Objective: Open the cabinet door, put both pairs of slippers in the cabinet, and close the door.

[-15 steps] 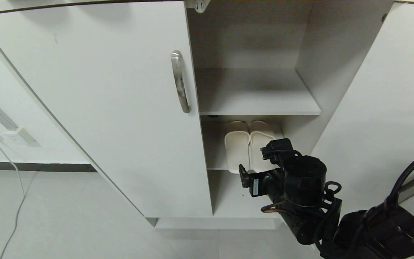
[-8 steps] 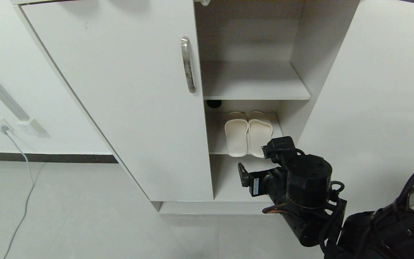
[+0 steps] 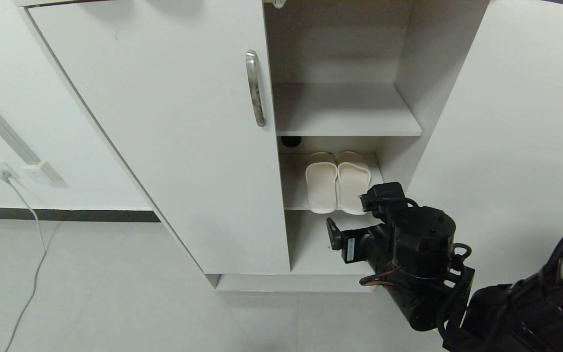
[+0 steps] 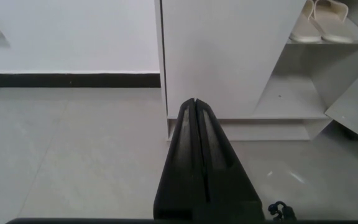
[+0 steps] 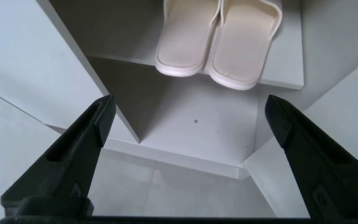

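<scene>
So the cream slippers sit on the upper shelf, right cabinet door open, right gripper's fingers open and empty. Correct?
Wrong shelf. The pair of cream foam slippers lies one shelf below the upper shelf, as the head view shows. The rest stands: the white cabinet's right door is open, and the right gripper has its fingers open and empty.

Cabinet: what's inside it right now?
One pair of cream slippers sits side by side on the middle shelf. The closed door hides whatever lies behind it.

Toe ends of slippers (image 5: pixel 182 37) beyond right wrist view's edge
</scene>
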You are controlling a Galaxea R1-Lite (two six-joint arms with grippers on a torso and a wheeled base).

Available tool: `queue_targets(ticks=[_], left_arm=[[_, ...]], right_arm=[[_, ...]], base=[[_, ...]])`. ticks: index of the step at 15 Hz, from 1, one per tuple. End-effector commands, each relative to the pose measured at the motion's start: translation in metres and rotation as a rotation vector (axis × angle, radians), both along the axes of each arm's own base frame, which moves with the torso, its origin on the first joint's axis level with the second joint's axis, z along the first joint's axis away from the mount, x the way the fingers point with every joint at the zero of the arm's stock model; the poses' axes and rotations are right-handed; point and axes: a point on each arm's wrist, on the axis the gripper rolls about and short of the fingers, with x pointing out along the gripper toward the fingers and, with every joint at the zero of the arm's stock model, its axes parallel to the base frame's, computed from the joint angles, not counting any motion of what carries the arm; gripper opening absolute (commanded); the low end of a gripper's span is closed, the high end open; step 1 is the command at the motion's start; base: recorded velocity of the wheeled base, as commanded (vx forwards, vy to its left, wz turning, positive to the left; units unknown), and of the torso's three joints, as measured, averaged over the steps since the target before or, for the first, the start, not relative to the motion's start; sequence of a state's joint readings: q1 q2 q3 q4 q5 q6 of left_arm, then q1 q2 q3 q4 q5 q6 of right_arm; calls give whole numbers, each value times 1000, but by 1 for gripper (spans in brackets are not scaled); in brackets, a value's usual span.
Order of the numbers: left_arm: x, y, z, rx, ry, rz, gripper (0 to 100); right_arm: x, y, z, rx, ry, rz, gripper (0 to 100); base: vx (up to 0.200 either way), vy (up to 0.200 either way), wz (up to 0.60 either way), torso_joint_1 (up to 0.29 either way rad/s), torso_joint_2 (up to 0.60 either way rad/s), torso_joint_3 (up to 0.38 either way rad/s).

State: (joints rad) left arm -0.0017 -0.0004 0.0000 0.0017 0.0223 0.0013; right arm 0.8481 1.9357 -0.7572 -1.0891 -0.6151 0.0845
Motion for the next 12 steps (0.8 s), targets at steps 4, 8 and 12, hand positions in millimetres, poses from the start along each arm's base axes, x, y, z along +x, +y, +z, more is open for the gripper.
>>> queue_targets(ticks=[4,8,12], left_arm=[[0,0,0,2,2,1,0],[0,0,0,2,0,1,0],[0,0,0,5,0,1,0]], right_arm=[[4,-3,0,0,-2,-15,100],[5,-4,0,-16,-4,-12,100],[4,-4,-1,-24,-3,-12,100]], base=[[0,0,0,0,0,0],[0,0,0,1,4,79],[0,0,0,0,2,190]])
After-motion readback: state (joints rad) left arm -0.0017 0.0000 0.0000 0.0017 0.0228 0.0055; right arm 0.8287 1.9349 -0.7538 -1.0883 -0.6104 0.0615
